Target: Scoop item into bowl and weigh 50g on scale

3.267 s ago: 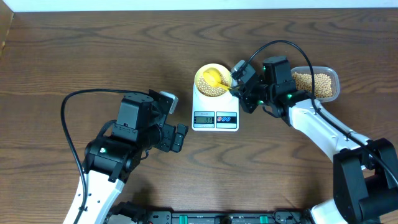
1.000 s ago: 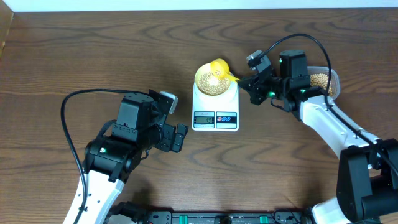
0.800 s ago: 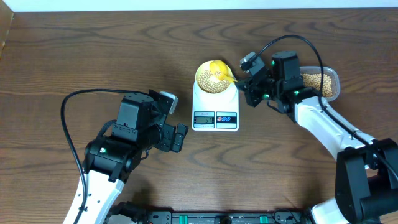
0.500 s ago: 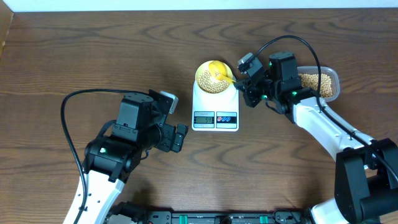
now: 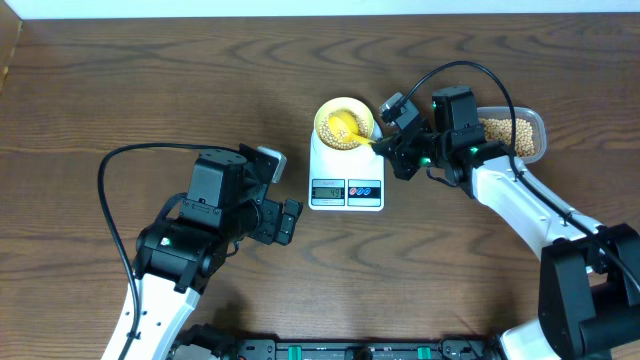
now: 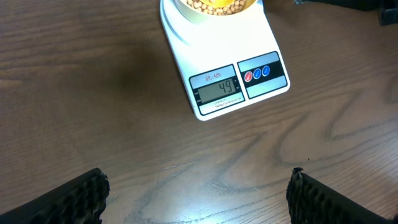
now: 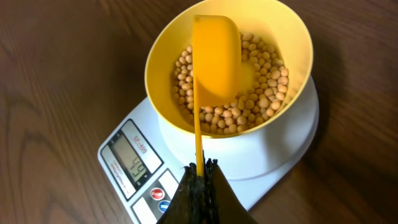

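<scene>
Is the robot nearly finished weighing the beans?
Nearly. Done: beans lie in the bowl on the scale, whose display reads 49. In hand: the right gripper holds the yellow scoop in the bowl. Left: a few more beans to reach 50.

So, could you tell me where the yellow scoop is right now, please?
In the overhead view the scoop is just right of centre, its head over the beans inside the bowl on the scale, its handle gripped by the right pincer.

Left arm bent, left pincer (image 6: 198, 198) spread wide. Right arm extended, right pincer (image 7: 199, 177) clamped on scoop (image 7: 215, 56) handle.
</scene>
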{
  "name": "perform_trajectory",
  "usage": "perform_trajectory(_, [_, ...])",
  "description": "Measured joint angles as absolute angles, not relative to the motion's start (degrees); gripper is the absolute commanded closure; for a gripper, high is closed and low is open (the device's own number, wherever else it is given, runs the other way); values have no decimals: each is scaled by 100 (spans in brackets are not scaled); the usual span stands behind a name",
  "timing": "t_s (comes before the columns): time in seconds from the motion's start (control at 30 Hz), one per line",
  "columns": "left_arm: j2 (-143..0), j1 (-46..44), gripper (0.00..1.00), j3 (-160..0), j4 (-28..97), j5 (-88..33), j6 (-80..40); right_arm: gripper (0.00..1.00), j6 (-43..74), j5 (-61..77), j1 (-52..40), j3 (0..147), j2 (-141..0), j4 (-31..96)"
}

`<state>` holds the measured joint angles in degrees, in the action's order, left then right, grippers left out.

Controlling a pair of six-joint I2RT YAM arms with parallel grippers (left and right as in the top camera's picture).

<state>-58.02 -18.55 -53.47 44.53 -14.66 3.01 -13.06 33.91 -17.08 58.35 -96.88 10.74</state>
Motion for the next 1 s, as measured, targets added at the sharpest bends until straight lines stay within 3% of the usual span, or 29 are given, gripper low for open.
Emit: perform_trajectory(1.0, [-5802,-1855,7,-5347,4453,-1466,301,99,-1304,3507,-1706,5841,-9443,1977])
